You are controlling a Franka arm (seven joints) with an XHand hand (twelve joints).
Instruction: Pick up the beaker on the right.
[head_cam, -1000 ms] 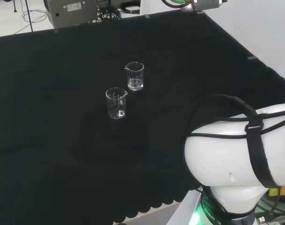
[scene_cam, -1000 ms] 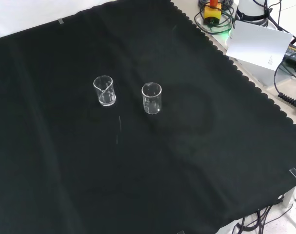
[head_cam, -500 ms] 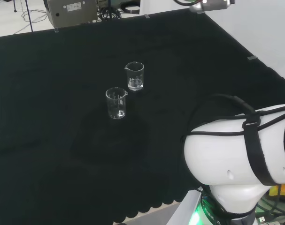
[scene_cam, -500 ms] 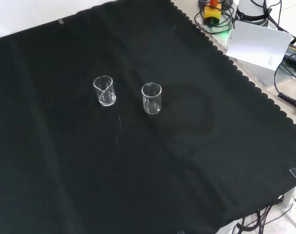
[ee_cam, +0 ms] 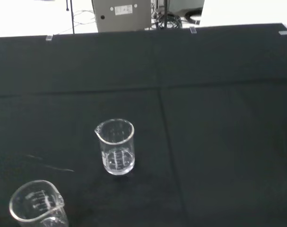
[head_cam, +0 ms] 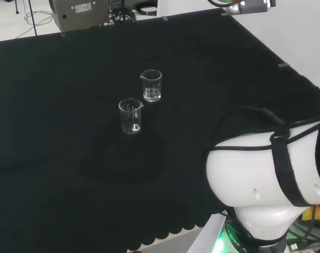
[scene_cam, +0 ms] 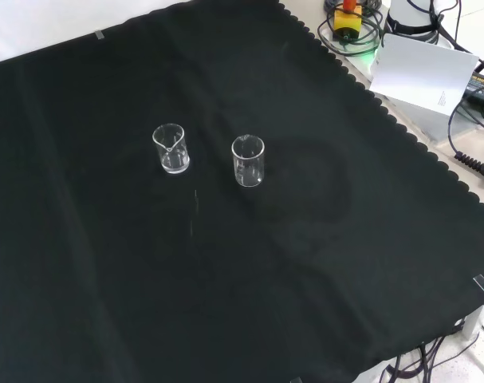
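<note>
Two beakers: both clear glass, upright on the black cloth (scene_cam: 106, 303), apart from one another, nothing touching either.
Right-hand beaker (head_cam: 151, 85): in the head view it stands to the right of and farther off than its neighbour; in the front view it is the left one (scene_cam: 171, 148), pouring lip towards the camera. A pale patch shows at its bottom; whether that is liquid or only the glass base cannot be told.
Near beaker (head_cam: 131, 116): in the head view it stands lower and to the left; in the front view it is the right one (scene_cam: 248, 160). Graduation marks show on its wall.
Wrist view: the right-hand beaker (ee_cam: 116, 146) stands near the middle of the picture with its lip and markings plain; the near beaker (ee_cam: 38, 205) is cut off at the picture's edge.
Arm: a large white link (head_cam: 265, 174) wrapped with black cable stands at the head view's right, near the cloth's scalloped edge.
Hand: its state cannot be told.
Surroundings: a grey equipment box (ee_cam: 120, 14) stands beyond the far edge of the cloth; a white card (scene_cam: 421, 72) and cables lie off the cloth at the front view's upper right.
</note>
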